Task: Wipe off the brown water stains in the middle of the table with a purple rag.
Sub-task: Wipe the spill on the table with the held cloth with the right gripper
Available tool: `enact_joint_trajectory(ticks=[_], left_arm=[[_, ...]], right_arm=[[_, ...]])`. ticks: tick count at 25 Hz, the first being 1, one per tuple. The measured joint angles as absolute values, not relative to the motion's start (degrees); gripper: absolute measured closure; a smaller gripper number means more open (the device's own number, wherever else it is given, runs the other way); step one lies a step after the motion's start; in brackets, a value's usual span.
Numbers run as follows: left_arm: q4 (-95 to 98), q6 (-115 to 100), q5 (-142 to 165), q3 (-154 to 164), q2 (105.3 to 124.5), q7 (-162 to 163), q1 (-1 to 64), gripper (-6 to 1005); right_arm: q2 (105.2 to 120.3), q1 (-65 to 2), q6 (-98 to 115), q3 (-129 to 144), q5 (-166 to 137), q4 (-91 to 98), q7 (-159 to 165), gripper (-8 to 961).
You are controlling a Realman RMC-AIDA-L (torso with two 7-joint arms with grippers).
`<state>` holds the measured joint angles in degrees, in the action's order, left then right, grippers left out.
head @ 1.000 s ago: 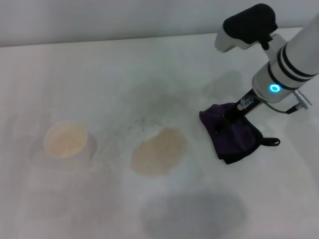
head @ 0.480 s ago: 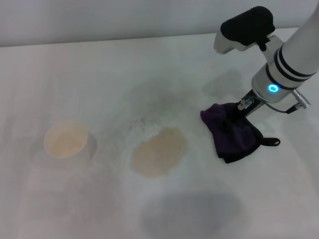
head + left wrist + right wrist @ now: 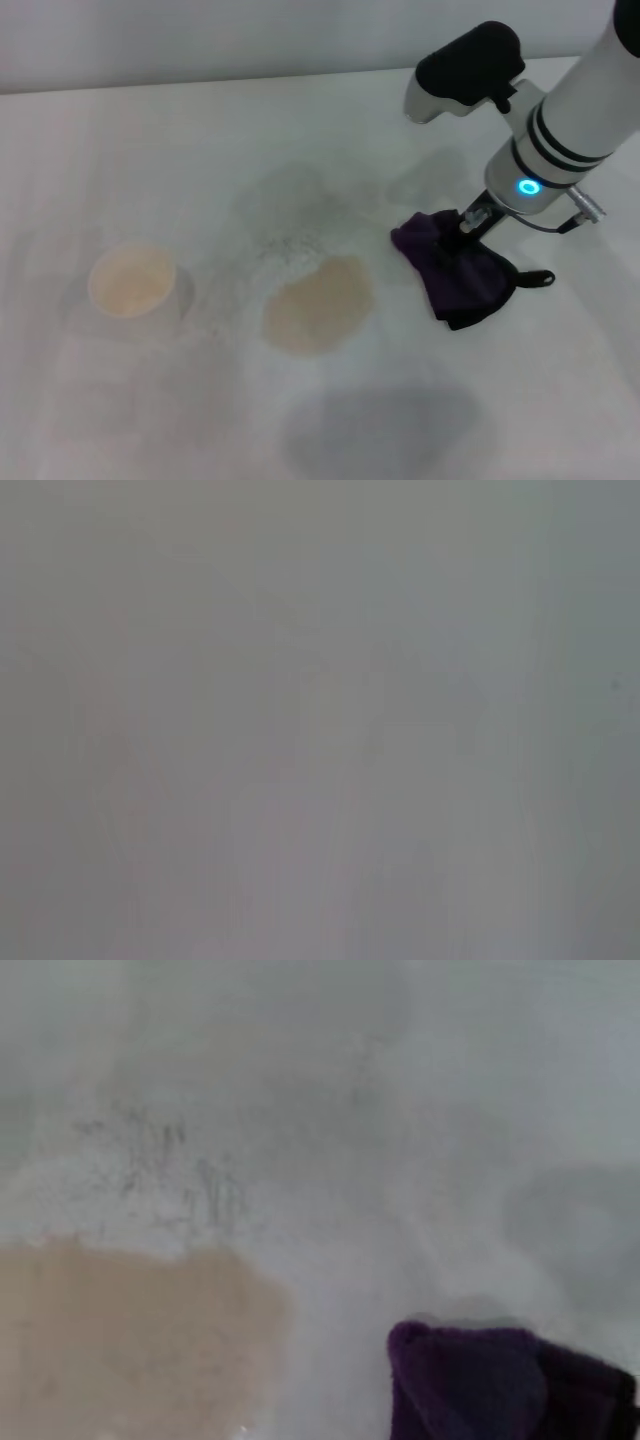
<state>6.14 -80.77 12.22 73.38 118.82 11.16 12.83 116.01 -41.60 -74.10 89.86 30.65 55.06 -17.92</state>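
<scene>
The purple rag [image 3: 462, 282] lies on the white table [image 3: 180, 150], right of the brown water stains [image 3: 318, 303], with its black loop trailing to the right. My right gripper [image 3: 463, 228] comes down from the upper right and is shut on the rag's bunched upper edge. A hand's width of bare table lies between rag and stain. The right wrist view shows the stain [image 3: 130, 1340] and the bunched rag [image 3: 490, 1385] apart. My left gripper is out of view; its wrist view shows only a blank grey surface.
A white paper cup [image 3: 132, 281] with a beige inside stands left of the stain. Faint smudges mark the table behind the stain. A grey shadow patch [image 3: 385, 425] lies near the front edge.
My right arm has moved left towards the stain, and the rag's bunched upper edge has shifted left with it. The stain and the cup have not moved.
</scene>
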Motion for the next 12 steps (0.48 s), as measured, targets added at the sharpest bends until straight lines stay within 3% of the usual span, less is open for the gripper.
enact_joint_trajectory(ticks=[1, 12], left_arm=[[6.1, -80.8, 12.2, 73.4, 118.83, 11.2, 12.8, 106], [6.2, -80.8, 12.3, 73.4, 118.82, 11.2, 13.0, 105]], right_arm=[[116.04, -41.6, -74.1, 90.3, 31.0, 55.5, -17.8, 858], [116.2, -45.4, -70.2, 100.6, 38.8, 56.4, -15.6, 863]])
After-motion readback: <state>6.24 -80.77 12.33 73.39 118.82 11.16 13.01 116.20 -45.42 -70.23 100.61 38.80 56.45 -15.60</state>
